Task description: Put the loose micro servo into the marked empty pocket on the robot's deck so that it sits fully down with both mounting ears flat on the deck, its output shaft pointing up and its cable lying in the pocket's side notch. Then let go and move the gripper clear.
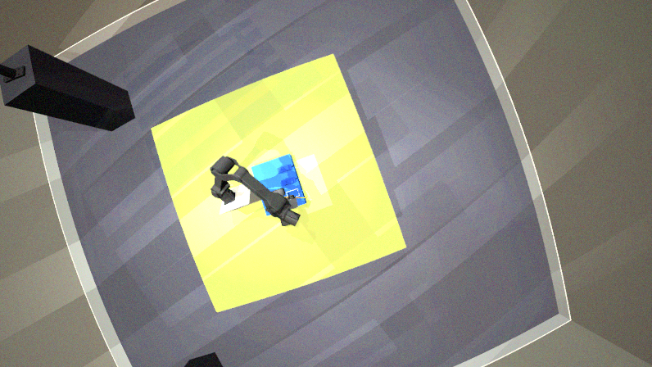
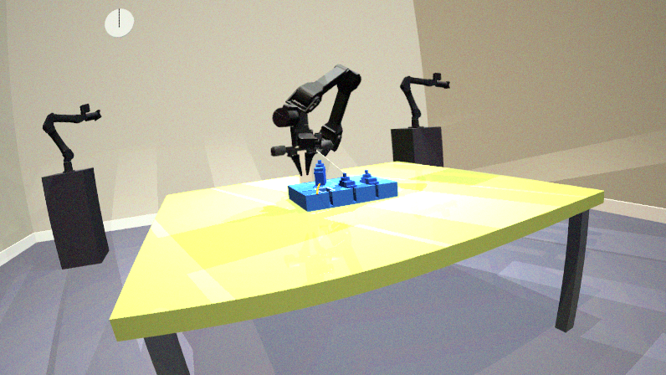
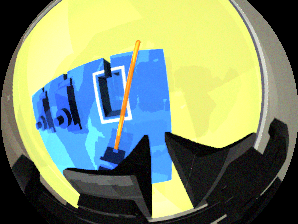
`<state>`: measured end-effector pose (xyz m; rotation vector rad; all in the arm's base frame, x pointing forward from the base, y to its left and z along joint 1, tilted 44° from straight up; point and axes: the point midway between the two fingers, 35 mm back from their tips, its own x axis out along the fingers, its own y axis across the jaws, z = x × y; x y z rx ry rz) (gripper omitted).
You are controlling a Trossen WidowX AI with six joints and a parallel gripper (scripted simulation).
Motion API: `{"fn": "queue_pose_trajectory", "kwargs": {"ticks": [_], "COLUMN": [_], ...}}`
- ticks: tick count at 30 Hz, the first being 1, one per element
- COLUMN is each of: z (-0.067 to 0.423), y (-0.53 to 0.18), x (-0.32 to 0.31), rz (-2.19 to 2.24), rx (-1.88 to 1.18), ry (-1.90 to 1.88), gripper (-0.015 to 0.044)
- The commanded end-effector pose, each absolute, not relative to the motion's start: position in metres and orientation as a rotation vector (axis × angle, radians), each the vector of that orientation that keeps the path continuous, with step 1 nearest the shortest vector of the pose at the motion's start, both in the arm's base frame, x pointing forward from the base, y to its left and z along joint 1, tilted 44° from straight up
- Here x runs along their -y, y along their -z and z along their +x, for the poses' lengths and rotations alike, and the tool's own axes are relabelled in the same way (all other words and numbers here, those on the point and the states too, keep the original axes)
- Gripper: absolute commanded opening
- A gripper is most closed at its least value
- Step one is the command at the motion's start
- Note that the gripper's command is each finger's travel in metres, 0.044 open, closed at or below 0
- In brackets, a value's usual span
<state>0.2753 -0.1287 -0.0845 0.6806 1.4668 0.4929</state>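
Top view: the arm reaches across the yellow table [image 1: 273, 273] to the blue deck [image 1: 273, 170]. The gripper [image 1: 291, 218] sits at the deck's near edge, just beside the white-outlined pocket [image 1: 294, 192]. The servo cannot be made out from up here.

Exterior view: the micro servo [image 2: 320, 172] stands upright at the left end of the deck, behind the empty end pocket. It rises noticeably higher than the two seated servos [image 2: 345, 180] further along the row. The gripper's points hang just to its left, apart from it and not around it. A short orange cable [image 2: 317, 188] shows at the deck's front face below the servo. Whether it lies in the notch cannot be judged at this size.

Wrist view: the fingertips stand a little apart with only table and deck showing between them, so nothing is held. The cable runs as a long orange line past the outlined pocket.

Assessment: the step in hand is to grasp the servo. It is not seated, given the servo's height above its neighbours; its ears are not flat on the deck. The next move calls for bringing the open jaws around the servo body to grasp it, keeping the fingers off the cable so it is not dragged
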Motion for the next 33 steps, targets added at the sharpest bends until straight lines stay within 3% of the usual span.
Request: {"fn": "queue_pose_trajectory", "kwargs": {"ticks": [1,12,33], "z": [0.269,0.231,0.23], "y": [0.07,0.01,0.032], "x": [0.127,0.11,0.086], "rz": [0.722,0.978,0.994], "rx": [-1.486,-1.581,-1.585], "ry": [-0.447,-0.204,-0.19], "gripper": [0.0157,0.044,0.044]}}
